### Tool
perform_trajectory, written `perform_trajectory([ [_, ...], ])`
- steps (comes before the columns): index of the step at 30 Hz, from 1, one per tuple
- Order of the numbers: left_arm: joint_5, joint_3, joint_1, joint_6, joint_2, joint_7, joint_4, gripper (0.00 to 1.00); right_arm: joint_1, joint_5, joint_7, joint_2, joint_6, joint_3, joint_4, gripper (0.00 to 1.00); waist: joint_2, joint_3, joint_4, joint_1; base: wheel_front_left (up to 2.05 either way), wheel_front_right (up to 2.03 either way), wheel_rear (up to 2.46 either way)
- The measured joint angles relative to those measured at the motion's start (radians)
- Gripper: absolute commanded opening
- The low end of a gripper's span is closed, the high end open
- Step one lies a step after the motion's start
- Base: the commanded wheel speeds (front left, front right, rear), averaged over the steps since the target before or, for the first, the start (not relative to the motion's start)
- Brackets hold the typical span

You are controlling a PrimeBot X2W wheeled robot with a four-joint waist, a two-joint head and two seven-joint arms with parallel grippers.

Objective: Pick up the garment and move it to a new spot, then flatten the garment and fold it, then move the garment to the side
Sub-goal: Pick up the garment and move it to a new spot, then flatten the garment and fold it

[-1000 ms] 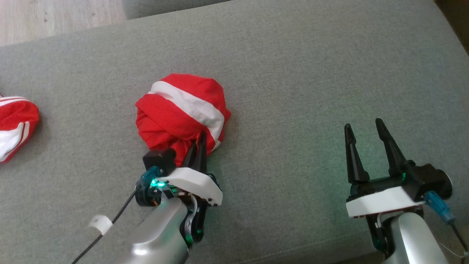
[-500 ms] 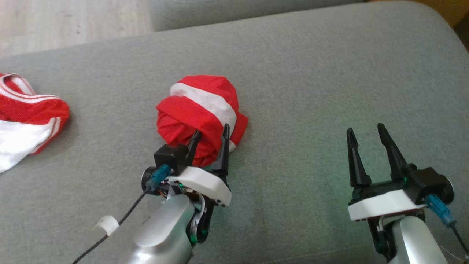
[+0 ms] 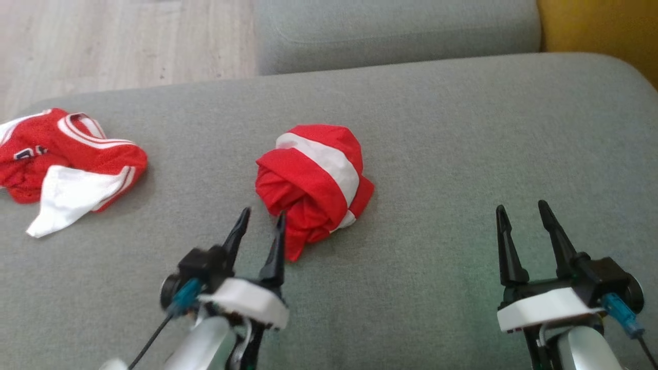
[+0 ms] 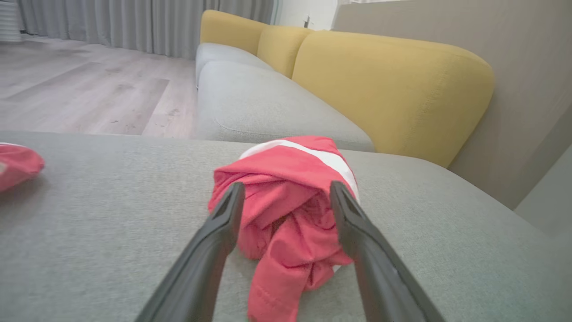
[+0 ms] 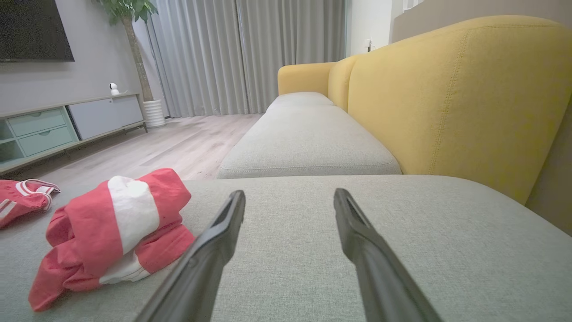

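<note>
Bunched red-and-white garment (image 3: 313, 180) on the grey sofa seat (image 3: 452, 133) — not held.
The left gripper (image 3: 263, 215) sits just beside its near edge, fingers apart and empty; the right gripper (image 3: 521, 206) is well off to the right, also spread — a red jersey (image 3: 67, 164) lies far left.

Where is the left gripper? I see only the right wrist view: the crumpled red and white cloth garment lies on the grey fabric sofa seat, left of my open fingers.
Observer: In the head view the left gripper is open and holds nothing; its fingertips stand close beside the near left edge of the crumpled red and white cloth garment.
Operator: What is the other red cloth piece with white stripes, at my far left?
Observer: A mesh jersey, crumpled near the left end of the grey fabric sofa seat; a white flap sticks out toward the robot.
</note>
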State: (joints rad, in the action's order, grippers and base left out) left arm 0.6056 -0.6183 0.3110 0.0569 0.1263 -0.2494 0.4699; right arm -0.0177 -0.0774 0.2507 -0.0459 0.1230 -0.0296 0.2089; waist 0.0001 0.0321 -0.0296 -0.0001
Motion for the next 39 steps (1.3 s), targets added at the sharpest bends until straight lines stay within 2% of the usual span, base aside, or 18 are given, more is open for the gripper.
perform_trajectory([
  [7,-0.031,0.112,-0.145,0.001,0.035,0.000,-0.071,1.00,0.011,-0.001,0.000,0.000,0.000,0.000,0.008,1.00,0.0000,-0.028,0.021,0.0000,0.00,0.00,0.00],
  [18,-0.091,0.302,-0.300,0.019,0.045,0.000,-0.186,1.00,0.032,-0.008,0.000,0.000,0.000,-0.009,0.020,1.00,0.0000,-0.034,0.025,0.0001,0.00,0.00,0.00],
  [39,-0.149,0.356,-0.321,-0.020,-0.007,0.000,-0.165,1.00,0.031,-0.020,0.000,0.000,0.000,-0.038,0.080,1.00,0.0000,-0.033,0.040,0.0001,0.00,0.00,0.00],
])
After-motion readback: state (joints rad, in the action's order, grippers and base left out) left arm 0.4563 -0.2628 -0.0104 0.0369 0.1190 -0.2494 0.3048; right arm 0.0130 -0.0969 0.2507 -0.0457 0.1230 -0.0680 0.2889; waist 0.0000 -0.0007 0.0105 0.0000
